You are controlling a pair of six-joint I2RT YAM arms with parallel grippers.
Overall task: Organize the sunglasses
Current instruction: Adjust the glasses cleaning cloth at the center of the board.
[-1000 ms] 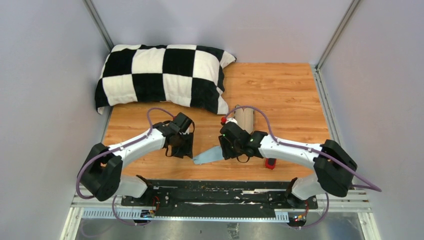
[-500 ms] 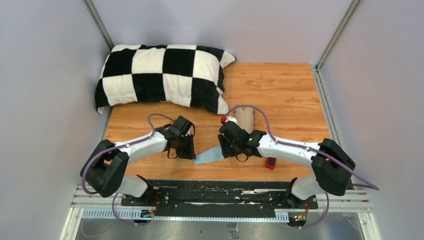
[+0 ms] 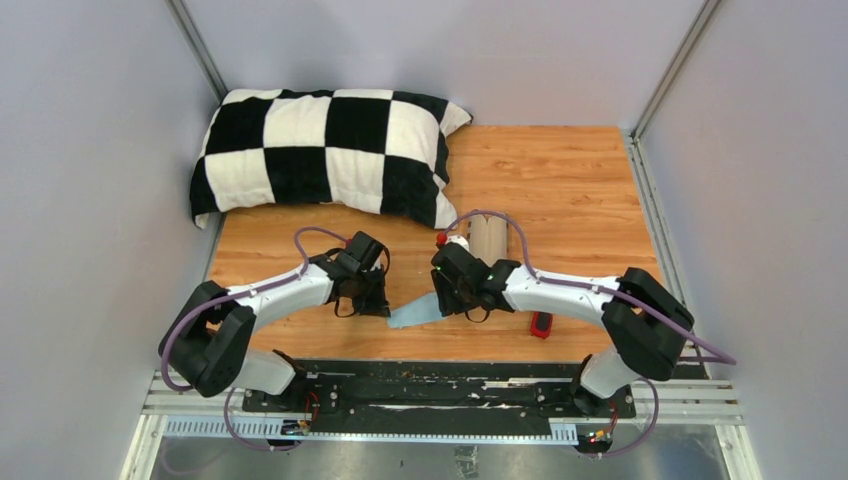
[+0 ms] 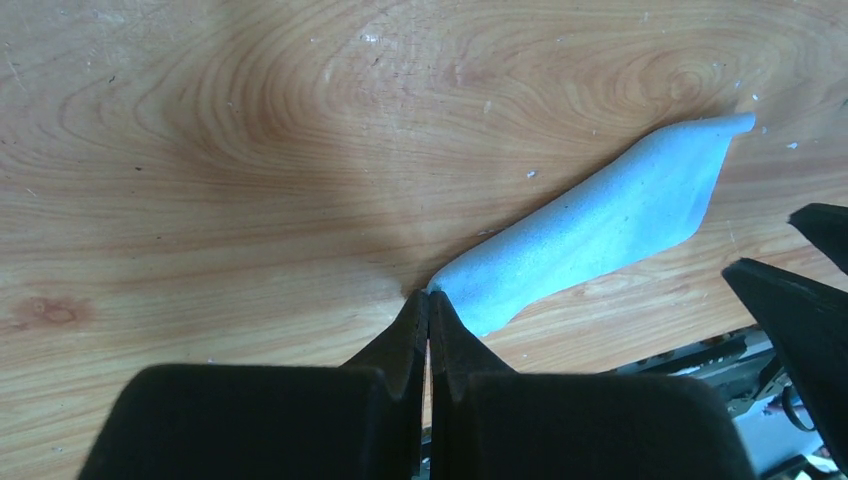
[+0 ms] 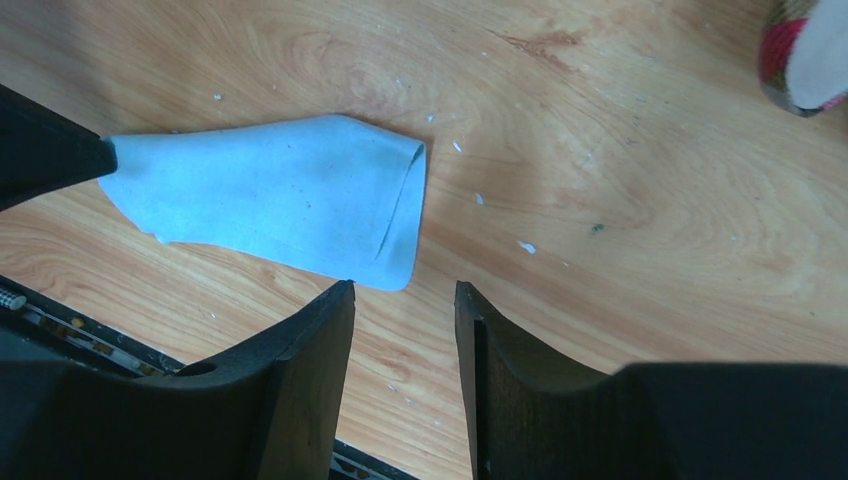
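A light blue cloth (image 3: 415, 314) lies folded on the wooden table between my two grippers. My left gripper (image 4: 428, 296) is shut, its tips pinched on the cloth's (image 4: 600, 225) pointed near-left corner. My right gripper (image 5: 403, 290) stands open just off the cloth's (image 5: 270, 205) folded right edge, with only bare wood between its fingers. A small red and dark object, apparently the sunglasses (image 3: 541, 326), lies on the table near the front edge, under my right arm. From above, my left gripper (image 3: 386, 311) and right gripper (image 3: 445, 303) flank the cloth.
A grey plaid oblong case (image 3: 490, 236) lies behind my right gripper; its red-rimmed end (image 5: 805, 50) shows in the right wrist view. A black and white checkered pillow (image 3: 320, 150) fills the back left. The black mounting rail (image 3: 440, 380) runs along the front edge.
My left gripper's jaws closed from open onto the cloth's corner. My right gripper shifted slightly left toward the cloth, still open.
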